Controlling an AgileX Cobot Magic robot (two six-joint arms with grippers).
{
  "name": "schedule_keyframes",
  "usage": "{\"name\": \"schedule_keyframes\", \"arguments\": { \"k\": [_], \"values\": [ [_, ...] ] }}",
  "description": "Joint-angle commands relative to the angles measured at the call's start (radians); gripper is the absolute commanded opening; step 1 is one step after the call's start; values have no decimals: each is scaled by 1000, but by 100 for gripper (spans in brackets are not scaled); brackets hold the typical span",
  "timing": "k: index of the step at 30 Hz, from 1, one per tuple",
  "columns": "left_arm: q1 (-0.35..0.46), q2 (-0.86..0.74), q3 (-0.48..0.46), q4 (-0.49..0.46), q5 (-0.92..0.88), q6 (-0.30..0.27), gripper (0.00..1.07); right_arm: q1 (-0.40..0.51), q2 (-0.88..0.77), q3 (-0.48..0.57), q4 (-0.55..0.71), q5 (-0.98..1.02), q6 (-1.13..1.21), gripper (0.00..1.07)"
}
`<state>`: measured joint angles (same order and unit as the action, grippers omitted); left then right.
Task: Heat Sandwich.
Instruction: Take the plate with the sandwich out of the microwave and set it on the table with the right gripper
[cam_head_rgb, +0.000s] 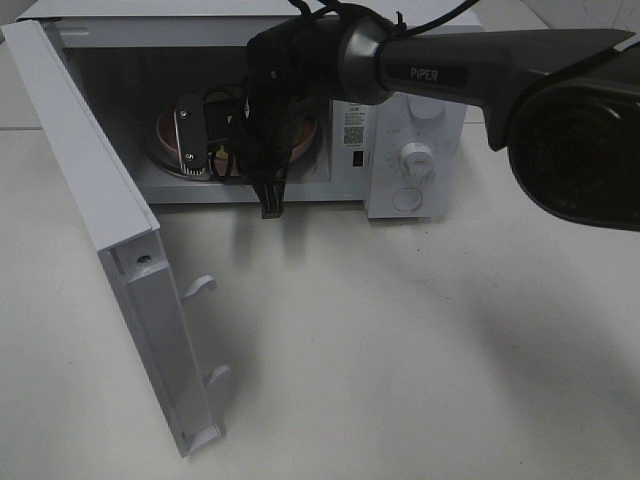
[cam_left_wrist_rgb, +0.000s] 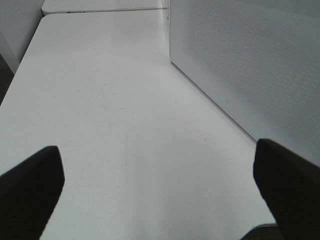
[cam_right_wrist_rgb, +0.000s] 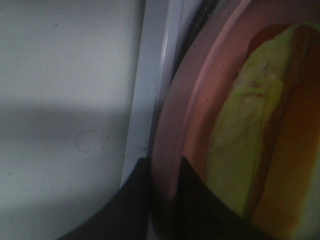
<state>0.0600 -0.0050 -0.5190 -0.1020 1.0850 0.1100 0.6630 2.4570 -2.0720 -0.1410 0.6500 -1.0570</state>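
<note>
**Pink plate (cam_right_wrist_rgb: 172, 125) pinched by R hand (cam_right_wrist_rgb: 165, 195) inside open microwave (cam_head_rgb: 420, 110)**

R arm reaches in from the right of the high view, w/ its wrist at the mouth of the oven cavity. In the R wrist view the two dark fingers (cam_right_wrist_rgb: 135, 200) are closed on the plate's rim, one on the outside and one on the inside, so that hand is gripping the plate. The sandwich (cam_right_wrist_rgb: 240, 125) lies on the plate, just inboard of the pinched rim. Its pale green lettuce edge faces the camera, w/ an orange-brown band beside it. From the high cam the arm and cables hide most of the plate and only bits of pink rim show in the cavity. The sandwich is barely visible there.

Next to the plate rim the wrist view shows a white sill strip (cam_right_wrist_rgb: 150, 75), then bare desk (cam_right_wrist_rgb: 60, 100) in shadow.

Microwave door (cam_head_rgb: 110, 230) is swung wide to the left, w/ its latch hooks pointing out over the desk. A white knob (cam_head_rgb: 415, 158) sits on the control panel, right of the cavity.

L hand (cam_left_wrist_rgb: 160, 185) is wide open w/ nothing between its dark fingertips. It's over bare desk, near a perforated white panel (cam_left_wrist_rgb: 250, 60). It doesn't show in the high view.
</note>
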Motion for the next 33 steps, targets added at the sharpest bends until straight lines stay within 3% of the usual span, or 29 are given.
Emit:
{"name": "schedule_keyframes", "arguments": {
  "k": [1,33],
  "values": [
    [5,-4,1,-5,-12,3,98,-1,-14,39,53,77,-25,0],
    [5,-4,1,-5,-12,2,98,3,-343,533,61,-259,-256,0]
  ]
}}
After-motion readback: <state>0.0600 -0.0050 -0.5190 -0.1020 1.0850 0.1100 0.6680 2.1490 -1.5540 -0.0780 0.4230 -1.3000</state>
